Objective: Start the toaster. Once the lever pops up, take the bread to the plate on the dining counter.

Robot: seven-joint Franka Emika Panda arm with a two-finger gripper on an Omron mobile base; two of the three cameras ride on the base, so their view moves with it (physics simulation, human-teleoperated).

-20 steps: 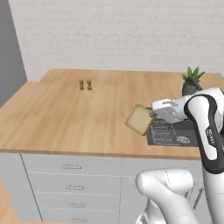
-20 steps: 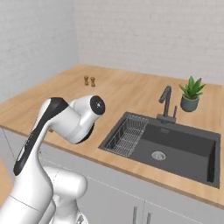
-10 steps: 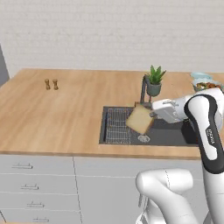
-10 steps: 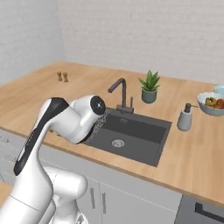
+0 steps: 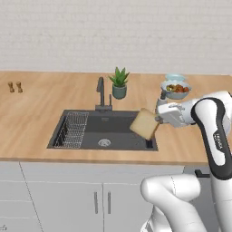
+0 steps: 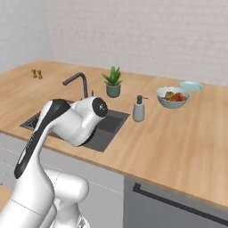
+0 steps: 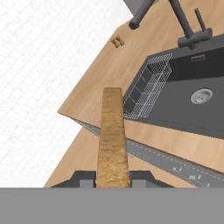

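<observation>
A square tan bread slice (image 5: 144, 123) with a brown crust hangs tilted over the right end of the sink, with my gripper (image 5: 158, 119) shut on its right edge. In the hand view the bread (image 7: 112, 131) stands edge-on between the two fingertips of the gripper (image 7: 113, 177). A round light-blue plate (image 6: 191, 85) lies on this wall-side counter, behind the fruit bowl (image 6: 173, 96). In the left base view that plate (image 5: 174, 77) lies far behind the gripper. The toaster and the dining counter are out of view.
A dark sink (image 5: 103, 130) with a wire rack (image 5: 73, 129) and a black faucet (image 5: 100, 92) is set into the wooden counter (image 5: 31, 113). A potted plant (image 5: 119, 83), a soap dispenser (image 6: 139, 109) and two small shakers (image 5: 15, 87) stand on it.
The whole scene has slid left in both base views: the base has driven right along the counter. The bread stays in the shut gripper, now over the sink's right end.
</observation>
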